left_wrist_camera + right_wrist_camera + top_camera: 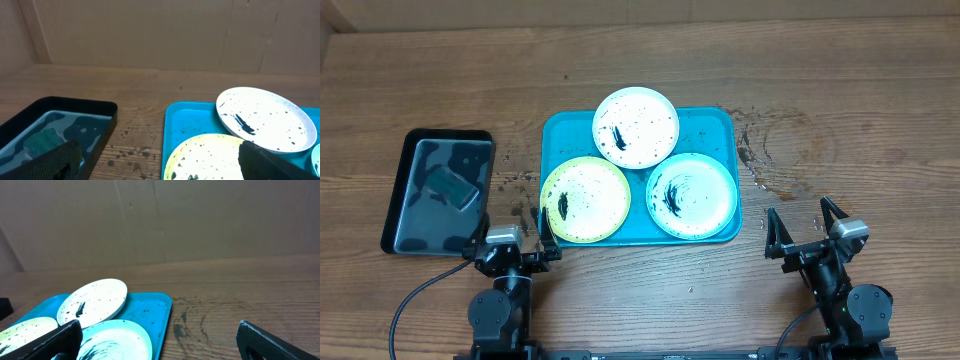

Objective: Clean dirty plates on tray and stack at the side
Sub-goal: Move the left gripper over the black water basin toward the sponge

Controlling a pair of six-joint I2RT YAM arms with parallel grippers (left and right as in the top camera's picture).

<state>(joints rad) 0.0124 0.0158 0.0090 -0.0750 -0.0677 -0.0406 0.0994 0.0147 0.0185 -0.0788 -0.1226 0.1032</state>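
The turquoise tray lies mid-table and carries three plates with black smears. The white plate sits at the back, the yellow-green plate at front left and the pale mint plate at front right. My left gripper stands open just in front of the tray's left corner, holding nothing. In its wrist view the left gripper faces the yellow-green plate and white plate. My right gripper stands open and empty, right of the tray. The right gripper looks past the mint plate.
A smaller black tray at the left holds water and a green sponge. Dark wet splashes mark the wood right of the turquoise tray, and specks lie between the two trays. A cardboard wall closes the back.
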